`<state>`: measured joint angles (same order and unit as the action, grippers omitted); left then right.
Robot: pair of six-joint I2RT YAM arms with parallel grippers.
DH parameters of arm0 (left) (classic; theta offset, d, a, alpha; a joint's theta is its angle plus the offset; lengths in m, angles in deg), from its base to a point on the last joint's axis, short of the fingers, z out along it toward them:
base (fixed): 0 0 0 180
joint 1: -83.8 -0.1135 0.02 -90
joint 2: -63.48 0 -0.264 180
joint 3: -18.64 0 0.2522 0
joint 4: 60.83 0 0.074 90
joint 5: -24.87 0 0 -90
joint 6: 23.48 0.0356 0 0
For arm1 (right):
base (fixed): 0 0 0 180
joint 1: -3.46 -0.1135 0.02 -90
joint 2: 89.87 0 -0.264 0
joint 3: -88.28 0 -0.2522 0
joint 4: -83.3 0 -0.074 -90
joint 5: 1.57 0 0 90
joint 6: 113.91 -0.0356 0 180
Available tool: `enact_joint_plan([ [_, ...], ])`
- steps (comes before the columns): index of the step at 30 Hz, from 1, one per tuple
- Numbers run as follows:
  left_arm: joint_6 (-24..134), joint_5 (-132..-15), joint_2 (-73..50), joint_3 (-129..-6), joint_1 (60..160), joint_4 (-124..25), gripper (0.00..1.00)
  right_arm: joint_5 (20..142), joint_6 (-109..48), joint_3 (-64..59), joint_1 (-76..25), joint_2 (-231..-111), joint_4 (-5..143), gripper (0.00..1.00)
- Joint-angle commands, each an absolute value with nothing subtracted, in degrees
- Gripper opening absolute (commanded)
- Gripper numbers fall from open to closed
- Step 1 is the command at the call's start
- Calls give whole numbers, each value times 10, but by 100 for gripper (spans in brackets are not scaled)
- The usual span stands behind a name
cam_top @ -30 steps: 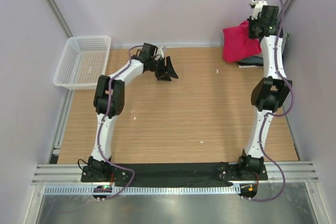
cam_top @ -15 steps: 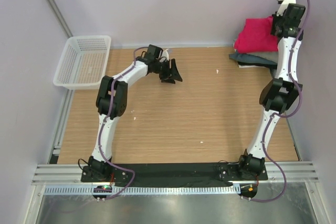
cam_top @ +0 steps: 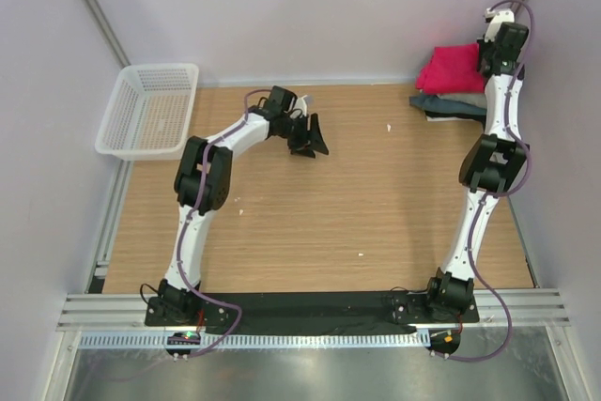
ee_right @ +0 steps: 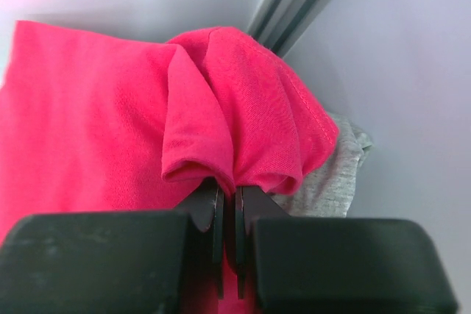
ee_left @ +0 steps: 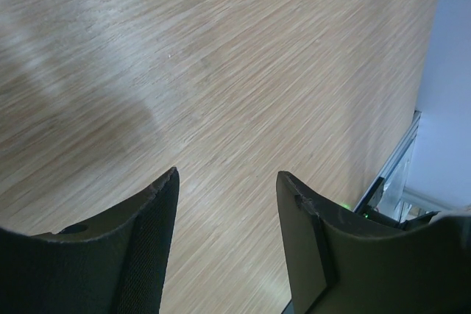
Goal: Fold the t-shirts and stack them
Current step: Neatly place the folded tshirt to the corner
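One crimson t-shirt (ee_right: 88, 108) pinched in right gripper (ee_right: 227, 200) — one basket (cam_top: 160, 67).

The soft crimson-pink cloth t-shirt (cam_top: 451, 68) sits bunched at my two o'clock, one fold pinched in my right gripper (ee_right: 228, 204). Beneath it, folded flat, lie a light grey cloth shirt (ee_right: 335, 174) and a dark blue-grey shirt (cam_top: 439, 101).

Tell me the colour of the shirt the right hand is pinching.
Bright crimson-pink t-shirt; clearest in the right wrist view.

Bright crimson-pink t-shirt (ee_right: 96, 108), light grey t-shirt (ee_right: 337, 176), white mesh basket (cam_top: 155, 110), pale wood-grain table (cam_top: 357, 194).
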<state>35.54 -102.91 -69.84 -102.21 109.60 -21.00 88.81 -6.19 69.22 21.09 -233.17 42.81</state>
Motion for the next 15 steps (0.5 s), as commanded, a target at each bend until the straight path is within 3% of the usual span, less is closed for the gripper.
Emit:
enact_joint_plan([
  [1, 377, -1018, -650, -1019, 1102, -203, 57, 924, -38, 720, 214, -2332, 505, 1],
  [8, 391, -1006, -649, -1023, 1113, -196, 58, 936, -24, 712, 213, -2331, 548, 2],
  [11, 392, -1007, -648, -1024, 1119, -195, 59, 953, -22, 715, 212, -2309, 551, 29],
  [12, 394, -1006, -647, -1025, 1122, -194, 60, 966, -23, 715, 211, -2298, 545, 44],
  [15, 429, -987, -634, -1047, 1123, -169, 62, 970, -38, 703, 211, -2224, 527, 62],
])
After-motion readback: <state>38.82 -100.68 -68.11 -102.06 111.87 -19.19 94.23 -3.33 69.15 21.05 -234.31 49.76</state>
